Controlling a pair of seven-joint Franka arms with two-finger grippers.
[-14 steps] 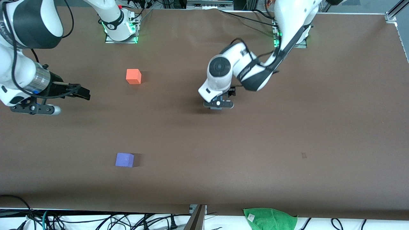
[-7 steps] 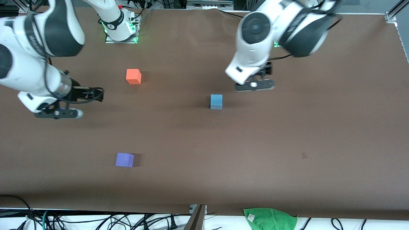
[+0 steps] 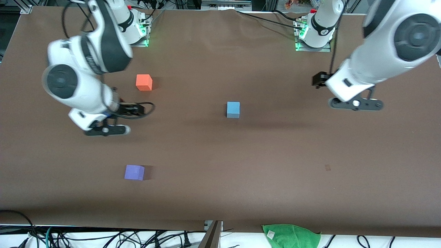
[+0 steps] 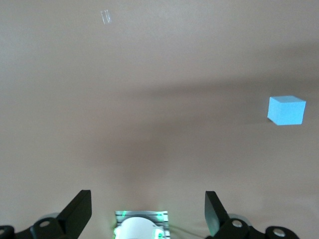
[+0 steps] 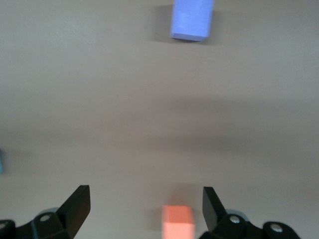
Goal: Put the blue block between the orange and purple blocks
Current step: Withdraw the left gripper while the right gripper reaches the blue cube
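The blue block [image 3: 233, 109] sits on the brown table near the middle, held by nothing; it also shows in the left wrist view [image 4: 286, 110]. The orange block [image 3: 144, 82] lies toward the right arm's end, and the purple block [image 3: 134, 172] is nearer the front camera. My right gripper [image 3: 106, 127] hangs open and empty over the table between those two [image 5: 144, 211]; its view shows the orange block [image 5: 178, 222] and the purple block [image 5: 192, 20]. My left gripper [image 3: 354, 102] is raised, open and empty [image 4: 146, 214], over the left arm's end.
A green cloth [image 3: 291, 235] lies off the table's near edge. The arm bases [image 3: 131, 29] [image 3: 315, 32] stand at the edge farthest from the front camera. Cables run below the near edge. A small mark [image 3: 327, 167] is on the table.
My left gripper has risen off the blue block, left it on the table, and swung toward its own end. My right gripper has moved in to between the orange and purple blocks.
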